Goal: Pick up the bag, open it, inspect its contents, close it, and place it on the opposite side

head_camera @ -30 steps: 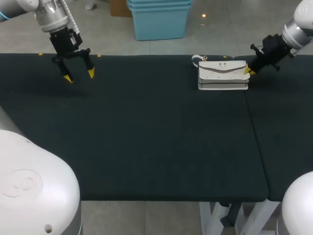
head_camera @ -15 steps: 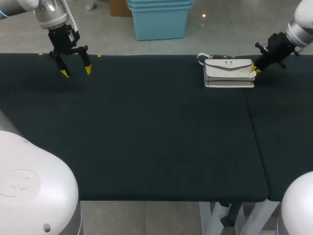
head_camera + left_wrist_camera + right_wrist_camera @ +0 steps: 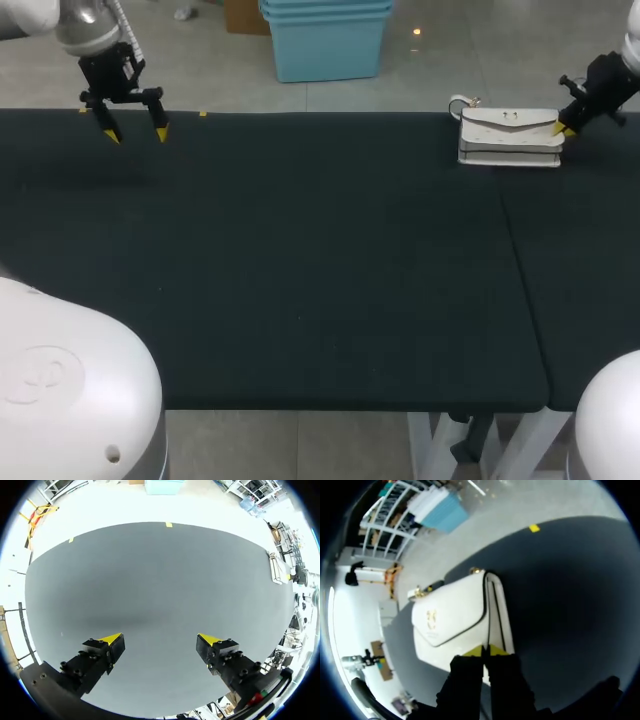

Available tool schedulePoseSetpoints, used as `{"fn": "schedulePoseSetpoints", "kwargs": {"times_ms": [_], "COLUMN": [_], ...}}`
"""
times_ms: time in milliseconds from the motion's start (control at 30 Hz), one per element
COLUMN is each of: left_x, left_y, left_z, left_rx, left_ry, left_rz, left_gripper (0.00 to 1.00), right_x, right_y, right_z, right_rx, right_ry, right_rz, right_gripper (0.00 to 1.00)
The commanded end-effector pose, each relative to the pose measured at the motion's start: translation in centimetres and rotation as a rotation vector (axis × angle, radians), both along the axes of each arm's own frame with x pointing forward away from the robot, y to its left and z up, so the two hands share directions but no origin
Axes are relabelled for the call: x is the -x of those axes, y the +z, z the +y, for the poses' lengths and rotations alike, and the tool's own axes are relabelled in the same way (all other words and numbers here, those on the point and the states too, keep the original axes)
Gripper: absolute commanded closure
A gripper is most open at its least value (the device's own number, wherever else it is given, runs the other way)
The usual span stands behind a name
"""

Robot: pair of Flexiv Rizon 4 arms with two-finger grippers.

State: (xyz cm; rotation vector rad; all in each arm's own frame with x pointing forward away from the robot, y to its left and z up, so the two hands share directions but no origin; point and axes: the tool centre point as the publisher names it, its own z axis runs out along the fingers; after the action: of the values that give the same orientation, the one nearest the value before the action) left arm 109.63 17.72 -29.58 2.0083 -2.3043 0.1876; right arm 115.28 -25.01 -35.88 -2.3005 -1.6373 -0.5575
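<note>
A white flap bag (image 3: 508, 138) with a gold clasp lies closed at the far right of the black table (image 3: 300, 280). My right gripper (image 3: 566, 128) is at the bag's right end. In the right wrist view the bag (image 3: 455, 620) fills the space ahead of the right gripper (image 3: 486, 651), whose yellow tips are pressed together on the bag's near edge. My left gripper (image 3: 135, 132) hangs open over the table's far left corner, with nothing between its fingers. From the left gripper (image 3: 160, 642) the bag (image 3: 275, 568) shows as a thin white strip far off across the table.
A seam (image 3: 520, 270) runs front to back through the table's right part. Small yellow tape marks (image 3: 203, 114) sit on the far edge near my left gripper.
My right gripper has moved to the right, taking the bag with it along the far edge. My left gripper has drawn back toward the far left corner, still open.
</note>
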Motion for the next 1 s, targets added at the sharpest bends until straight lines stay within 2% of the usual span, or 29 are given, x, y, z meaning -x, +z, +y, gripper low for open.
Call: {"fn": "schedulePoseSetpoints", "kwargs": {"times_ms": [33,233,400,867,900,933,967,1000], "left_x": [1.0,0.8,0.8,0.5,0.6,0.6,0.6,0.6], "left_y": [0.3,0.3,0.4,0.4,0.5,0.6,0.6,0.6], "left_z": [0.3,1.3,1.7,1.7,1.7,1.7,1.8,1.8], "left_rx": [0.015,0.028,0.037,0.025,0.022,0.021,0.021,0.021], "left_ry": [0.028,0.043,0.055,0.047,0.047,0.047,0.046,0.045], "left_rz": [-0.215,-0.286,-0.312,-0.298,-0.298,-0.299,-0.299,-0.299], "left_gripper": [0.0,0.0,0.0,0.0,0.0,0.0,0.0,0.0], "right_x": [-1.3,-1.6,-1.5,-1.5,-1.5,-1.5,-1.5,-1.4], "right_y": [0.1,0.0,-0.1,-0.4,-0.4,-0.3,-0.1,0.1], "right_z": [-1.4,-3.3,-3.9,-2.7,-2.8,-2.9,-3.0,-3.2], "right_rx": [-0.013,-0.014,-0.001,-0.015,-0.014,-0.009,-0.009,-0.001], "right_ry": [0.024,0.027,0.025,0.095,0.094,0.09,0.089,0.081], "right_rz": [0.04,0.045,0.049,0.078,0.079,0.078,0.078,0.071], "right_gripper": [1.0,1.0,1.0,1.0,0.81,0.56,0.0,0.0]}}
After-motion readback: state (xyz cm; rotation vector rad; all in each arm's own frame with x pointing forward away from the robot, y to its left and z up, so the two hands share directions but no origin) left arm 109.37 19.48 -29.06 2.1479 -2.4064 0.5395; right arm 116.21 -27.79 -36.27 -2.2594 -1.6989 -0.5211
